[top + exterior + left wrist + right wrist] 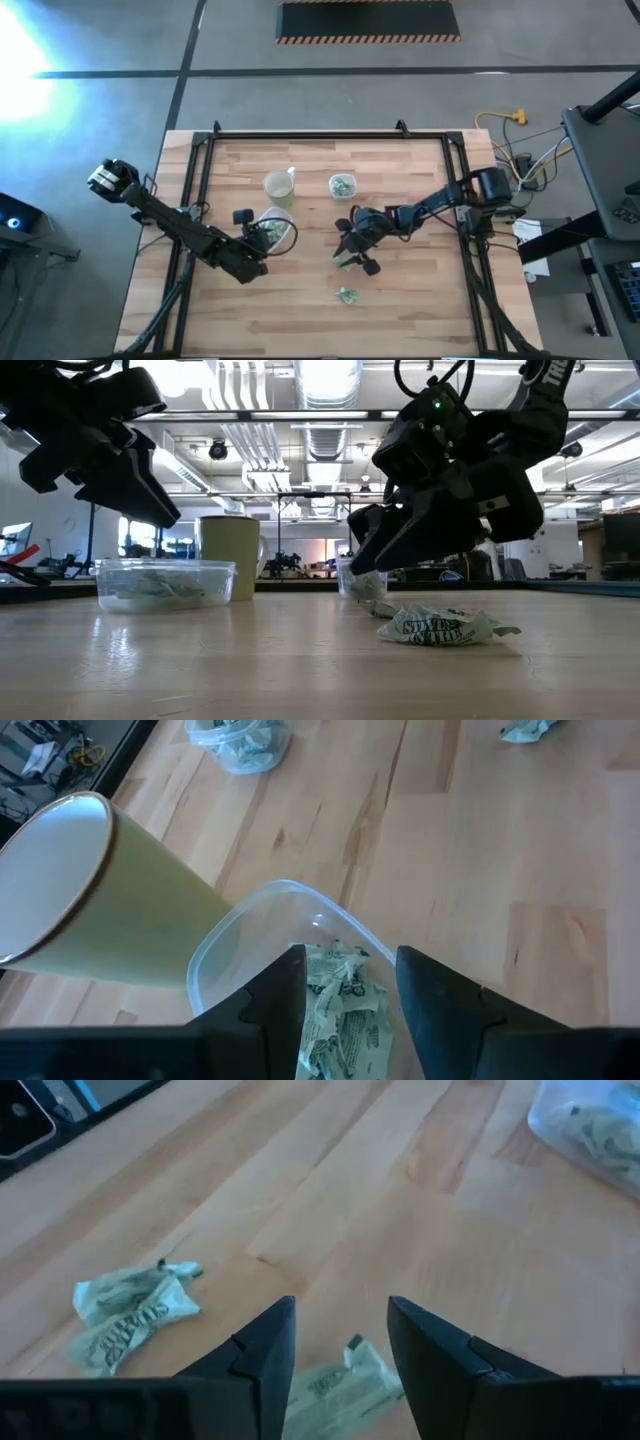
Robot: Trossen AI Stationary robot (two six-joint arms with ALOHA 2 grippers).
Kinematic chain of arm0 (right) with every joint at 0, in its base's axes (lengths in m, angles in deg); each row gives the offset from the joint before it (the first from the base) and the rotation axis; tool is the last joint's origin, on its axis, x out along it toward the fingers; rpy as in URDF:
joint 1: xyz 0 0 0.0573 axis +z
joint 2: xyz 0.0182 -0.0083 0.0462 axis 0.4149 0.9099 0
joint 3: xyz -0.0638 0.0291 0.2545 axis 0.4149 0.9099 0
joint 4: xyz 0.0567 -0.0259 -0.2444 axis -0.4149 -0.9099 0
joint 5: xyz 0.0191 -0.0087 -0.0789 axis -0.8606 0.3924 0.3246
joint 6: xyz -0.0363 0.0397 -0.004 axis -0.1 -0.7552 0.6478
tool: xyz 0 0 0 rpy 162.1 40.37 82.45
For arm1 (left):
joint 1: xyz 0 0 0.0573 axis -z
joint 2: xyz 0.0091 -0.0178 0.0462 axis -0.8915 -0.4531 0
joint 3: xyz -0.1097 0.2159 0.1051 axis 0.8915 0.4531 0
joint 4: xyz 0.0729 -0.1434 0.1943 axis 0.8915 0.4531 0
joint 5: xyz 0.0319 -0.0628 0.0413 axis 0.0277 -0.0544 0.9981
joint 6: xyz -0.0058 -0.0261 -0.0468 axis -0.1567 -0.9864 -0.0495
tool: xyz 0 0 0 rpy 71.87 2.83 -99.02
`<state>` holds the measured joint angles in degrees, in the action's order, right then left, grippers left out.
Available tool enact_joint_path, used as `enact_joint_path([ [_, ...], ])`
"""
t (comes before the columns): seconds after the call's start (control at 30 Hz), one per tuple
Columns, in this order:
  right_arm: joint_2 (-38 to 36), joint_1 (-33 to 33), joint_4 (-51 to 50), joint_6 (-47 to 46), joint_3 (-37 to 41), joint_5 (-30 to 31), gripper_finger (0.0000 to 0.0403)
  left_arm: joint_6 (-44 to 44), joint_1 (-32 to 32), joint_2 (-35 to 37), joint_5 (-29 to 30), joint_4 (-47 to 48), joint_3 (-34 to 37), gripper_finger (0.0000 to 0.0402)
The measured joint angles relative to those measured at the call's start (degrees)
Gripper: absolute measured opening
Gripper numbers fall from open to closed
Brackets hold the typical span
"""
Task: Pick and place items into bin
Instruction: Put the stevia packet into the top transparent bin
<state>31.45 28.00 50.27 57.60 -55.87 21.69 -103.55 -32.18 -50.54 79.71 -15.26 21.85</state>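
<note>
Several pale-green and white wrapped items [345, 1015] lie in a clear bin [225, 935], and my left gripper [348, 970] hangs open just above them. It also shows over the bin [288, 226] in the high view. My right gripper [340, 1330] is open and low over the table's middle. One item [335, 1390] lies on the wood between and below its fingers, untouched. A second item [130, 1315] lies a little nearer the table's near edge, also seen as a crinkled item [445, 625] in the low view.
A pale yellowish cup [280, 185] stands right behind the bin. A small clear container [342, 185] with more green pieces stands at the far middle. A black frame [300, 137] runs along the table's far and side edges. Bare wood lies toward the near edge.
</note>
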Motion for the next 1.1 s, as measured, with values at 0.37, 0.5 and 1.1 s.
enact_joint_path([
  [0.37,0.85,0.02,-0.20,0.41,-0.09,1.25,0.0153,0.00,0.02,0.02,-0.04,-0.27,0.00,0.0140],
  [0.5,2.53,0.00,-0.18,0.43,-0.07,1.25,0.0153,0.00,0.02,0.02,-0.04,-0.35,0.00,0.0140],
  [1.1,6.86,-0.01,-1.90,1.22,-3.43,1.22,0.0130,0.02,0.00,-0.01,-0.09,-0.37,0.11,0.0140],
])
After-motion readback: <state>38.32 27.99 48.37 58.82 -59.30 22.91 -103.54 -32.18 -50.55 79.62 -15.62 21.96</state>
